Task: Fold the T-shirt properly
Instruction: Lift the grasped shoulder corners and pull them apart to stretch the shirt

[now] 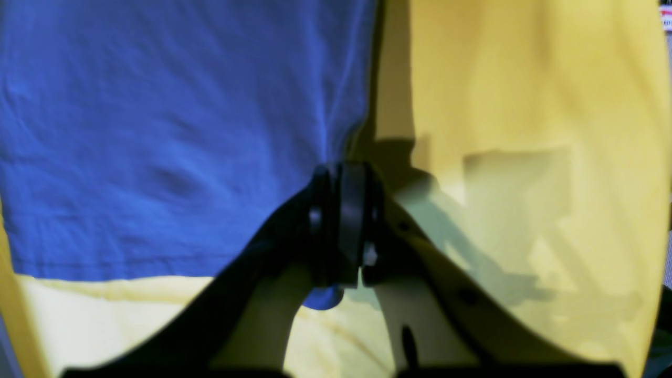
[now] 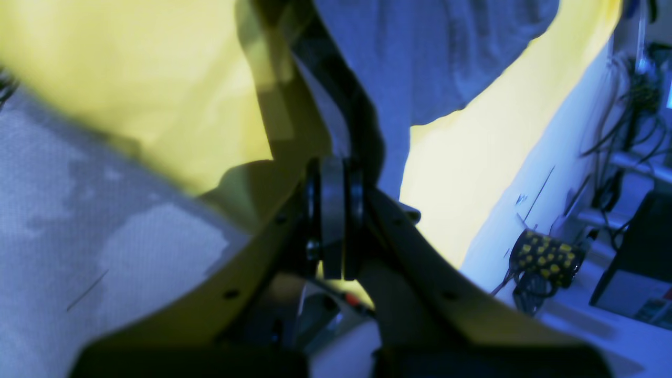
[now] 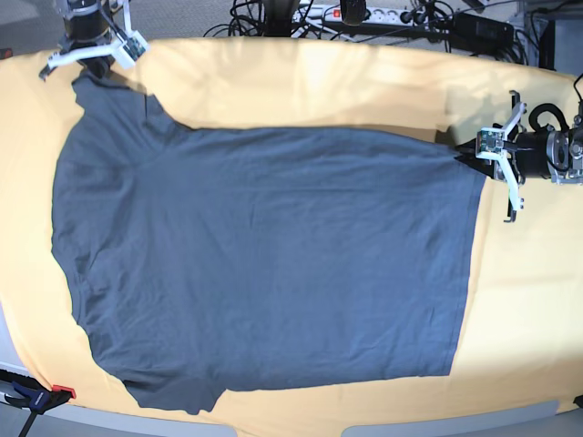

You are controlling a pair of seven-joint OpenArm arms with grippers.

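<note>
The dark slate-grey T-shirt [image 3: 264, 264] is spread out over the yellow cloth, its far side held up by both my grippers, collar side to the left and hem to the right. My left gripper [image 3: 480, 148] is at the hem's far corner. In the left wrist view the left gripper [image 1: 344, 168] is shut on the T-shirt [image 1: 157, 131], which looks blue there and puckers into the pads. My right gripper [image 3: 88, 66] stands at the far sleeve's tip. In the right wrist view the right gripper [image 2: 334, 163] is shut, and the edge of the T-shirt [image 2: 430, 58] runs into its pads.
The pale orange-yellow cloth [image 3: 364, 91] covers the whole table. Cables and a power strip [image 3: 364, 14] lie beyond the far edge. A clamp [image 3: 36, 396] grips the near left corner. Off the table's side, the right wrist view shows a black yellow-dotted object [image 2: 548, 257].
</note>
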